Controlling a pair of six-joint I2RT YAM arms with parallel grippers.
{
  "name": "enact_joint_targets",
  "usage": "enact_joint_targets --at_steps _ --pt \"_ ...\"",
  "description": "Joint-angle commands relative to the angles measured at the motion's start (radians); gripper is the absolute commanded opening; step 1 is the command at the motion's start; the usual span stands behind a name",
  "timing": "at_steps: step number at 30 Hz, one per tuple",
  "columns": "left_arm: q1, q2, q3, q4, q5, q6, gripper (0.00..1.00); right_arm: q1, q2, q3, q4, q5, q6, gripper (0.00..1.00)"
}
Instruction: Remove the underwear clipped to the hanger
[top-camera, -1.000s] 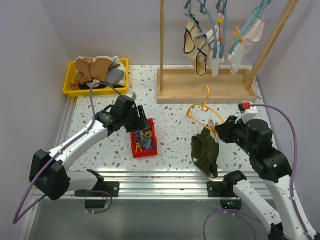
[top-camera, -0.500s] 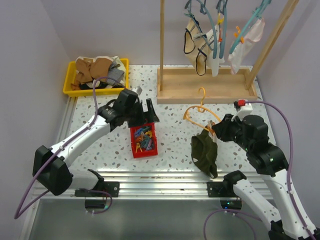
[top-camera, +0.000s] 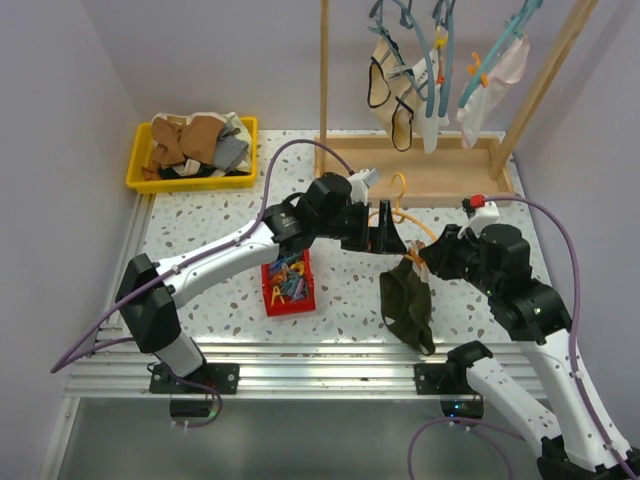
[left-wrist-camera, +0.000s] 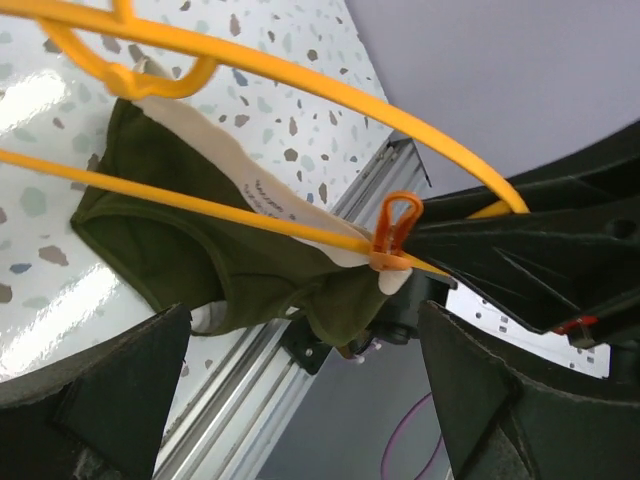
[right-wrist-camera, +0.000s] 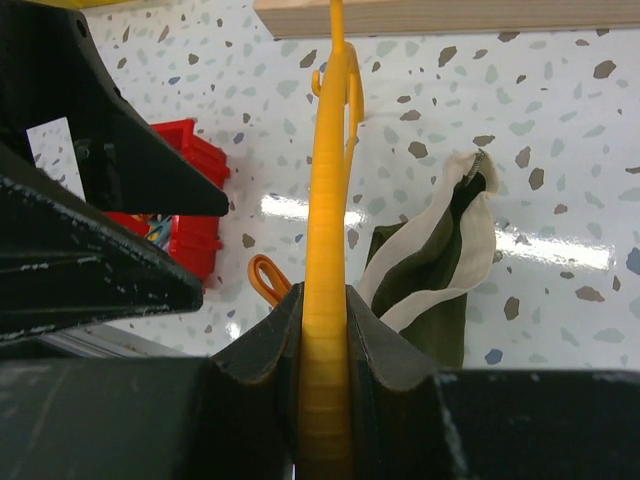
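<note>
Left wrist view: the left fingers (left-wrist-camera: 110, 400) are spread wide and released, nothing in them, one at 7 o'clock of the frame and the other at 5 o'clock. Just ahead of the gap is the small orange plastic clip (left-wrist-camera: 392, 232), untouched as far as I can see. It pins the cream waistband of the olive green underwear (left-wrist-camera: 180, 240) to the lower bar of the thin orange plastic hanger (left-wrist-camera: 300, 85).

Right wrist view: the right fingers (right-wrist-camera: 255, 345) are clenched on the hanger, whose bar runs straight up toward 12 o'clock. The underwear droops at 3 o'clock of that bar.

From the top external view, the two sets of fingers are close together over the speckled white surface (top-camera: 340, 300), left ones at 10 o'clock of the right ones. The underwear is clipped on and sags at 6 o'clock from the grip. A red plastic bin (top-camera: 290, 309) of coloured clips sits at 8 o'clock of the left fingers. A yellow plastic tray (top-camera: 190, 183) heaped with garments is well off at 10 o'clock. The wooden rack (top-camera: 420, 190) with blue hangers (top-camera: 437, 60) is at 12 o'clock.
</note>
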Motion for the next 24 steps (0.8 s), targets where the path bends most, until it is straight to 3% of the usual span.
enact_joint_targets --at_steps 1,6,16,24 --pt "-0.021 -0.034 0.022 0.122 0.019 0.094 0.98 -0.001 0.016 0.040 0.044 0.004 0.032 0.00" --pt "-0.060 -0.080 -0.046 0.220 -0.004 0.150 0.98 0.001 0.042 0.059 0.022 -0.004 0.049 0.00" --pt "-0.155 0.018 0.040 0.142 -0.154 0.272 0.94 -0.001 0.065 0.088 0.011 -0.028 0.069 0.00" --pt "-0.156 0.020 0.045 0.113 -0.289 0.300 0.67 0.001 0.070 0.114 0.001 -0.064 0.076 0.00"
